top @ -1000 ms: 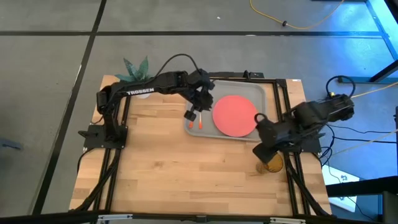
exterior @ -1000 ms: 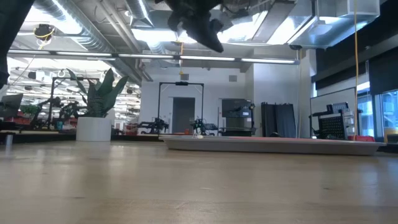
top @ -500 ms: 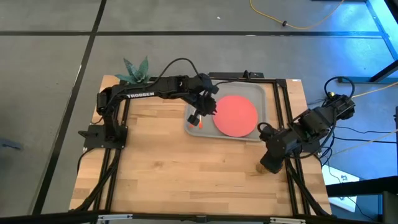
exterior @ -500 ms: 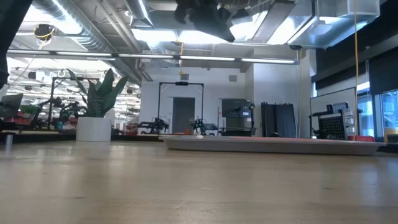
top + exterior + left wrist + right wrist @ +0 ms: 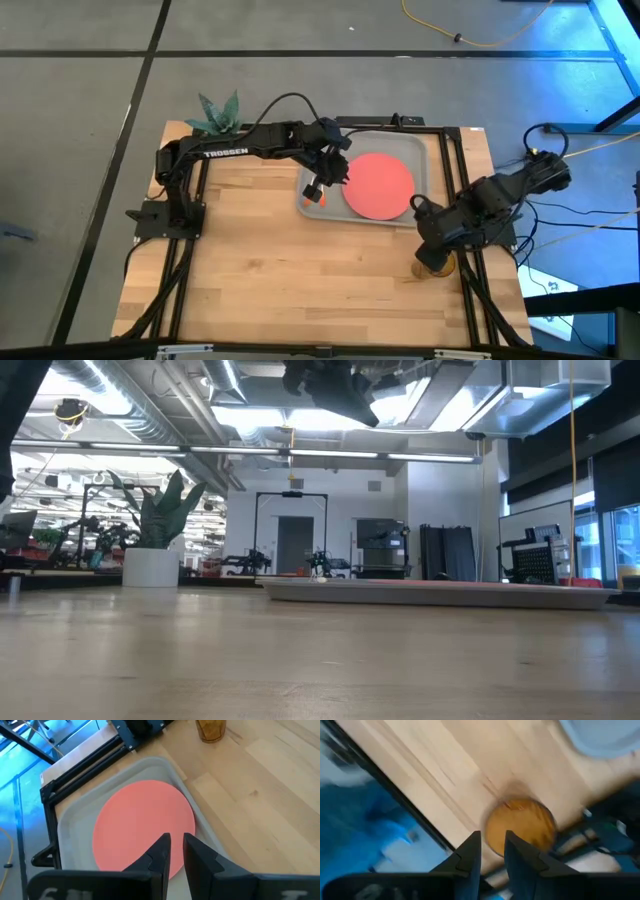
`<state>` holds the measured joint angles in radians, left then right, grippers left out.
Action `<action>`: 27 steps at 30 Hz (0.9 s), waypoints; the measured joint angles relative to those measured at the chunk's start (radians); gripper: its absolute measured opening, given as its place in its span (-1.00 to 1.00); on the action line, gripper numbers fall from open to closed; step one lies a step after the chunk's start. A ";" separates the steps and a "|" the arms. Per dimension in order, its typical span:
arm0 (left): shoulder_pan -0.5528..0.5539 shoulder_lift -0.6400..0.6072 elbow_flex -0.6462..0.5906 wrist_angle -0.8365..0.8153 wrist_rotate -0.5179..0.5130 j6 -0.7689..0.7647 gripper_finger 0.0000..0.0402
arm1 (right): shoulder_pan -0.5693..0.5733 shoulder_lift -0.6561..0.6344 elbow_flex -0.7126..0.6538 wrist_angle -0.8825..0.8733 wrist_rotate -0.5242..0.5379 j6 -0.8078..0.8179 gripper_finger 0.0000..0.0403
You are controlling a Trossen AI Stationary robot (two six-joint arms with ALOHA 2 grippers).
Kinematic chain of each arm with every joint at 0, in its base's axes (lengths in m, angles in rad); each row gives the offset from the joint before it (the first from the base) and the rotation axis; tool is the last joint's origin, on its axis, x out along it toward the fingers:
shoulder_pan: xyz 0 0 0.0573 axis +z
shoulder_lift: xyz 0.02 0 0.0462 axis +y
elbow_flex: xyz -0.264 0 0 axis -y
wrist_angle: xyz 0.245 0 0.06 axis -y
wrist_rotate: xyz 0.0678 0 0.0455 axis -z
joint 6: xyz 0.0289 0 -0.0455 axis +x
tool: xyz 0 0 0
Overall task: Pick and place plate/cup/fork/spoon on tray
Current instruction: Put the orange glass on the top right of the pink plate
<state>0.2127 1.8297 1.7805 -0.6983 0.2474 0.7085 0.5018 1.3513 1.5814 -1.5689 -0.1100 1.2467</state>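
Observation:
The coral plate (image 5: 378, 186) lies flat in the grey tray (image 5: 420, 150); both show in the left wrist view, plate (image 5: 142, 822) and tray (image 5: 75, 817). Two orange-handled utensils lie in the tray's left near corner, mostly hidden by my left gripper; fork or spoon, I cannot tell. My left gripper (image 5: 326, 178) hangs above the tray beside the plate's left edge, its fingers (image 5: 174, 847) a narrow gap apart and empty. The amber cup (image 5: 520, 826) stands upright on the table near the right edge. My right gripper (image 5: 492, 847) hovers above it, fingers narrowly apart, holding nothing.
A white pot with a green plant (image 5: 218, 112) stands at the table's far left corner. Dark frame rails (image 5: 455, 170) run along the table's right side next to the tray and the cup. Bare wood (image 5: 280, 270) fills the near half of the table.
My left gripper has gone a little toward the table's right and near edges, from the tray's left rim toward the plate. My right arm has turned its gripper a little, still over the cup. Plate, tray and cup have stayed put.

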 joint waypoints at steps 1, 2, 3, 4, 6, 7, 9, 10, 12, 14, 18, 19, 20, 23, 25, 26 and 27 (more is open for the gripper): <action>0.000 0.000 0.000 0.000 0.000 0.000 -0.78 | -0.004 -0.014 -0.042 -0.002 -0.026 -0.029 -0.58; 0.000 0.000 0.000 0.000 0.000 0.000 -0.78 | -0.009 -0.030 -0.083 -0.002 -0.051 -0.059 -0.58; 0.001 0.000 0.000 0.000 0.000 0.000 -0.78 | -0.016 -0.048 -0.121 -0.003 -0.067 -0.082 -0.58; 0.001 0.000 0.000 0.000 0.000 0.000 -0.78 | -0.023 -0.066 -0.159 -0.004 -0.067 -0.104 -0.58; 0.001 0.000 0.000 0.000 0.000 0.000 -0.78 | -0.040 -0.096 -0.221 -0.005 -0.067 -0.146 -0.58; 0.001 0.000 0.000 0.000 0.000 0.000 -0.78 | -0.049 -0.110 -0.249 -0.004 -0.069 -0.169 -0.58; 0.001 0.000 0.000 0.000 0.000 0.000 -0.78 | -0.065 -0.136 -0.296 -0.002 -0.072 -0.210 -0.58; 0.001 0.000 0.000 0.000 -0.001 -0.001 -0.78 | -0.073 -0.148 -0.316 -0.004 -0.074 -0.230 -0.58; 0.001 0.000 0.000 0.001 -0.002 -0.013 -0.78 | -0.091 -0.165 -0.354 -0.003 -0.077 -0.264 -0.58; 0.001 0.000 0.000 0.004 -0.002 -0.025 -0.78 | -0.106 -0.178 -0.390 -0.002 -0.082 -0.286 -0.58; 0.001 0.000 0.000 0.004 -0.002 -0.026 -0.78 | -0.129 -0.193 -0.443 0.040 -0.142 -0.317 -0.58; 0.001 0.000 0.000 0.005 -0.002 -0.026 -0.78 | -0.132 -0.195 -0.452 0.052 -0.150 -0.324 -0.58; 0.001 0.000 0.000 0.005 -0.003 -0.026 -0.78 | -0.132 -0.196 -0.459 0.056 -0.152 -0.334 -0.58; 0.001 0.000 0.000 0.006 -0.017 -0.025 -0.78 | -0.132 -0.197 -0.477 0.059 -0.153 -0.357 -0.58; 0.001 0.000 0.000 0.009 -0.041 -0.025 -0.78 | -0.132 -0.197 -0.490 0.062 -0.151 -0.364 -0.58; 0.001 0.000 0.000 0.009 -0.051 -0.025 -0.78 | -0.132 -0.197 -0.497 0.062 -0.149 -0.364 -0.58; 0.001 0.000 0.000 0.012 -0.059 -0.025 -0.78 | -0.132 -0.197 -0.503 0.063 -0.150 -0.364 -0.58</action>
<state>0.2138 1.8297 1.7805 -0.6862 0.1889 0.6834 0.3695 1.1545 1.0780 -1.5060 -0.2597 0.8829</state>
